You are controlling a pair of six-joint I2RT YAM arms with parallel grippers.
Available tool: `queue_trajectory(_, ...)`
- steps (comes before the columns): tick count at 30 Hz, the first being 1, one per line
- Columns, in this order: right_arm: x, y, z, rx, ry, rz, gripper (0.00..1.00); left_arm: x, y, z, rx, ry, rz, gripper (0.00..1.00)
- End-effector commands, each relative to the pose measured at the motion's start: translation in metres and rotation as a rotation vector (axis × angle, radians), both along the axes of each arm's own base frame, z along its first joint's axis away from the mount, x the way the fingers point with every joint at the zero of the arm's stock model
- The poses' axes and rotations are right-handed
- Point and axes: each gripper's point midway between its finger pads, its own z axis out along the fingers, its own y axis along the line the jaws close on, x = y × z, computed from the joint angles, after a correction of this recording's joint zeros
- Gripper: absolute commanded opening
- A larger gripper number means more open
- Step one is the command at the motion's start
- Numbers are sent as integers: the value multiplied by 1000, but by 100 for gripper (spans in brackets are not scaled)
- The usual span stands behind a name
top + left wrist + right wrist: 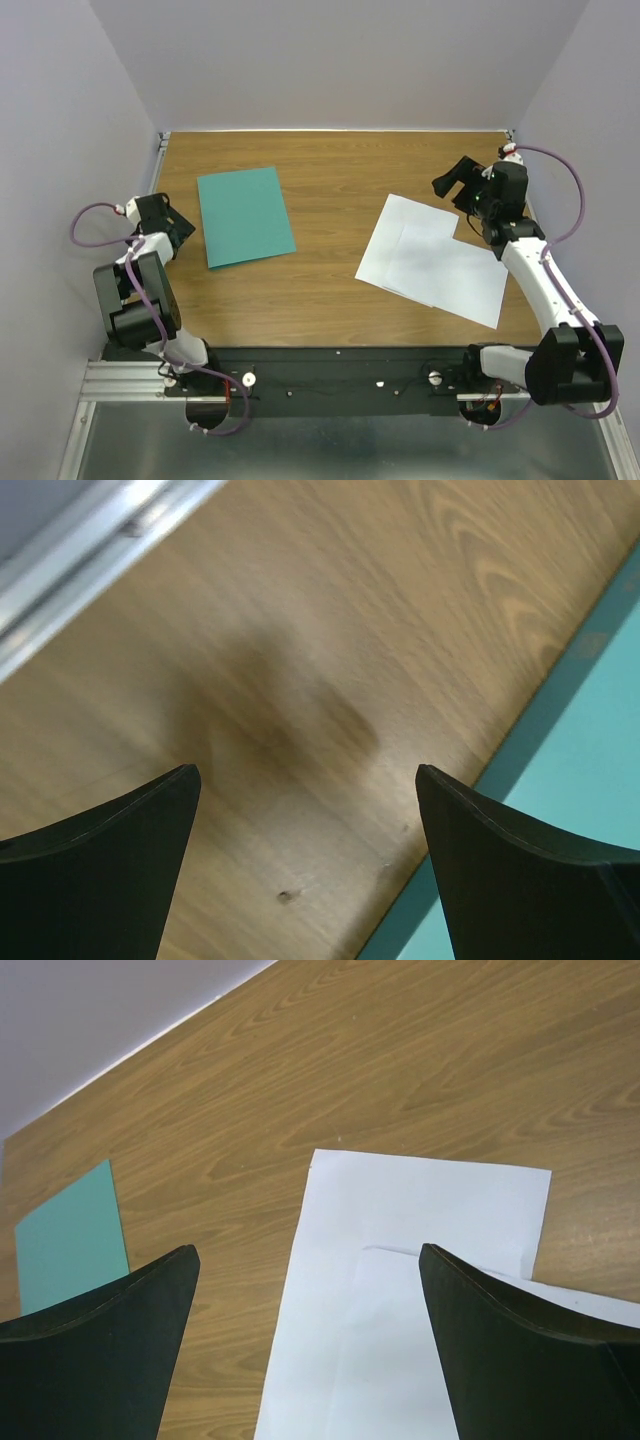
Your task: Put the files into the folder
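The teal-green folder lies shut and flat on the left half of the wooden table. Its edge shows at the right of the left wrist view and its corner at the left of the right wrist view. Two white paper files lie overlapping on the right half, also in the right wrist view. My left gripper is open and empty, just left of the folder. My right gripper is open and empty, above the far right corner of the files.
A metal rail runs along the table's left edge, close to my left gripper. Grey walls close in the table on three sides. Bare wood lies between the folder and the files.
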Motion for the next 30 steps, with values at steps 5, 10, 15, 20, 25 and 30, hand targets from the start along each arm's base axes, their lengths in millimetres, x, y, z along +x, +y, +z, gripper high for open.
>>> queue_trajectory(5,10,6,0,10,-19,36,100,38,-22,11,-86,-109,-167,98)
queue_trajectory(10,11,4,-4,3,-10,28,100,52,-39,0,-161,-139,-250,98)
queue_trajectory(15,11,1,-5,-8,-9,17,100,66,-56,-7,-187,-123,-315,98)
queue_trajectory(20,12,2,-10,-7,3,20,100,85,-82,-20,-207,-76,-388,74)
queue_trajectory(25,12,4,-13,0,11,30,100,96,-108,-24,-203,-45,-437,58)
queue_trajectory(30,14,14,-18,26,24,78,100,106,-140,-23,-201,-38,-506,45)
